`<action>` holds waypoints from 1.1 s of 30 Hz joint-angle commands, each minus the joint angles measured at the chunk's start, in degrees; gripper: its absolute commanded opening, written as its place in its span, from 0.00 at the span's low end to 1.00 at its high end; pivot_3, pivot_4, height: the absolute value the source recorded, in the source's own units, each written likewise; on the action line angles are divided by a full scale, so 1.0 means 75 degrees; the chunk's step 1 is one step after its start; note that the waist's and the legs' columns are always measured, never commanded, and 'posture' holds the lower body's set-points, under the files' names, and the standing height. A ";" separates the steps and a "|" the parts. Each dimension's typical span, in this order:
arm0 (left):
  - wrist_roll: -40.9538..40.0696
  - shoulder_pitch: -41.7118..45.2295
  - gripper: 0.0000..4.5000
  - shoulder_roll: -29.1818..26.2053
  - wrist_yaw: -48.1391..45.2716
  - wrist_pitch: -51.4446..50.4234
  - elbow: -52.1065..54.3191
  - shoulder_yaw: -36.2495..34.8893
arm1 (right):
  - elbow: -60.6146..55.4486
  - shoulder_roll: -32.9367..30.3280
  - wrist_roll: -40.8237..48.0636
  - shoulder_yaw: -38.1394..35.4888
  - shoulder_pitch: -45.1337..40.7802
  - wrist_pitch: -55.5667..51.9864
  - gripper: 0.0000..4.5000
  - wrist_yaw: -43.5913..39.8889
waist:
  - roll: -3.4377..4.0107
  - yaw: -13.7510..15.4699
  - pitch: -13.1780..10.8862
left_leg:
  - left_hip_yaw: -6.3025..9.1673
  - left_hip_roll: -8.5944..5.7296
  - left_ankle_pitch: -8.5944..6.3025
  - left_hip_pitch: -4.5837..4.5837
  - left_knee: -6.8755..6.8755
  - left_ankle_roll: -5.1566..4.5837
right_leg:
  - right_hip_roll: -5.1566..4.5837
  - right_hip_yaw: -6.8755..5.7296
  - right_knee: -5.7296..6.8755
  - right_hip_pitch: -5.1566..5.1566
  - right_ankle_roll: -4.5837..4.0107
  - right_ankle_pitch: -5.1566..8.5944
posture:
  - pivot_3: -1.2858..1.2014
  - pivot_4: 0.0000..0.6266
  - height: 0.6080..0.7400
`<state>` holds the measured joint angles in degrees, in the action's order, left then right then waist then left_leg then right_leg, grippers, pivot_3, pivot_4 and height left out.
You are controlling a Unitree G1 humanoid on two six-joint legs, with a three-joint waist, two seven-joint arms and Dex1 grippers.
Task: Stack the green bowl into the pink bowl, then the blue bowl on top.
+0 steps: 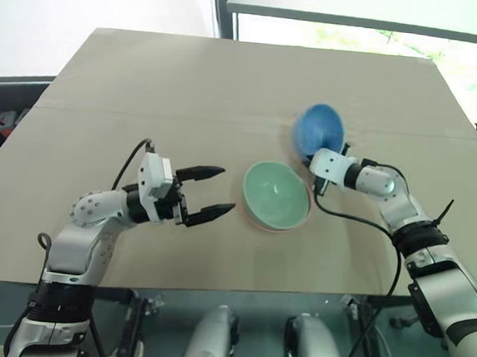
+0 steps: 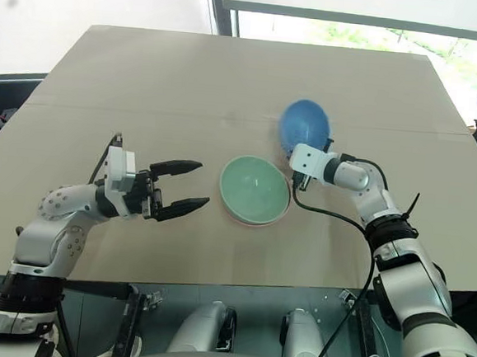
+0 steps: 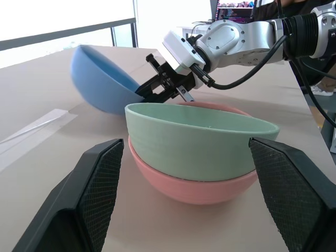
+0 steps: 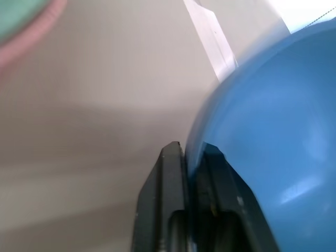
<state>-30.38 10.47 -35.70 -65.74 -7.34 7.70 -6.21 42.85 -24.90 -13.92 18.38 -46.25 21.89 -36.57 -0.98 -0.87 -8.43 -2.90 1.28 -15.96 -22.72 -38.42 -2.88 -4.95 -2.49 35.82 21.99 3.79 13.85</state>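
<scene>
The green bowl (image 1: 276,195) sits nested inside the pink bowl (image 3: 194,186) at the table's middle. Just behind and to the right of them, the blue bowl (image 1: 319,129) is tipped up on its side, and my right gripper (image 3: 157,89) is shut on its rim, one finger inside and one outside. In the right wrist view the blue bowl (image 4: 273,136) has its edge pinched between the two black fingers (image 4: 170,184). My left gripper (image 1: 213,191) hovers open to the left of the nested bowls, pointing toward them without touching.
The tan table (image 1: 229,87) spreads wide around the bowls, with a taped seam (image 1: 144,112) across it. Its front edge runs close below both arms. A window stands beyond the far side and a monitor beyond the right side.
</scene>
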 commanded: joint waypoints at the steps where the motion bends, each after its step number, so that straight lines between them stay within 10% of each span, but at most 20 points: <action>1: 0.0040 0.0007 0.90 0.0006 0.0009 0.0163 0.0128 -0.0022 | -0.0335 -0.0121 0.0140 -0.0374 -0.0129 0.0132 0.03 0.0185 | 0.0002 0.0002 -0.0001 | 0.0000 0.0000 0.0000 0.0000 0.0000 0.0000 | 0.0000 -0.0001 0.0000 0.0000 0.0000 0.0000 | 0.52 0.24 1.00; 12: 0.0077 0.0090 0.90 0.0036 0.0028 0.0138 -0.0004 0.0013 | -0.7369 -0.1174 0.4100 -0.1086 0.2292 -0.4060 0.03 -0.2507 | 0.0006 0.0103 -0.0003 | 0.0023 0.0004 -0.0001 -0.0011 0.0005 -0.0002 | -0.0008 -0.0021 -0.0008 -0.0009 0.0000 0.0000 | 0.52 0.24 1.00; 21: 0.0200 0.0314 0.90 0.0168 -0.0077 0.0279 -0.0278 0.0160 | -0.8208 -0.1060 0.3889 -0.0295 0.2609 -0.5471 0.03 -0.2351 | -0.0002 0.0064 0.0001 | 0.0015 0.0002 -0.0002 0.0018 -0.0012 -0.0004 | -0.0009 -0.0008 0.0003 -0.0012 -0.0002 -0.0001 | 0.52 0.24 1.00; 33: 0.0187 0.0114 0.90 0.0157 0.0101 0.0255 -0.0033 0.0146 | -0.8667 -0.1142 0.3592 -0.0223 0.3076 -0.5430 0.94 -0.2464 | -0.0001 0.0108 0.0000 | 0.0017 -0.0002 -0.0005 -0.0011 -0.0005 -0.0009 | -0.0008 -0.0016 -0.0003 -0.0005 0.0000 -0.0001 | 0.52 0.24 1.00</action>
<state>-28.65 11.77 -34.44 -65.53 -5.86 4.87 -4.38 -18.85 -32.83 12.07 19.25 -23.68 -18.91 -55.55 -0.99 -0.06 -8.43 -2.77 1.26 -15.99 -22.80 -38.46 -2.94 -5.01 -2.61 35.80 21.94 3.79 13.84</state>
